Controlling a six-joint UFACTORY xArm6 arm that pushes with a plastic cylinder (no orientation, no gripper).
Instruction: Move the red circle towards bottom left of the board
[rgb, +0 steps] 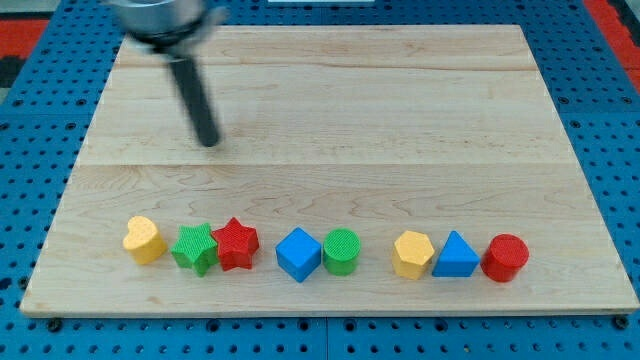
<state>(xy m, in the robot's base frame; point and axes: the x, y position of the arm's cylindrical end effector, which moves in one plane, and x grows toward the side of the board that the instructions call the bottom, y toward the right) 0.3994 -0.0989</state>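
Note:
The red circle (505, 257) sits at the right end of a row of blocks near the board's bottom edge, touching a blue triangle (456, 255) on its left. My tip (209, 141) rests on the board in the upper left area, far from the red circle and well above the row.
The row along the bottom holds, from the view's left, a yellow heart (144, 239), a green star (195, 248), a red star (236, 244), a blue cube (298, 254), a green circle (341, 251), a yellow hexagon (412, 253), a blue triangle and the red circle. The wooden board (330, 110) lies on a blue pegboard.

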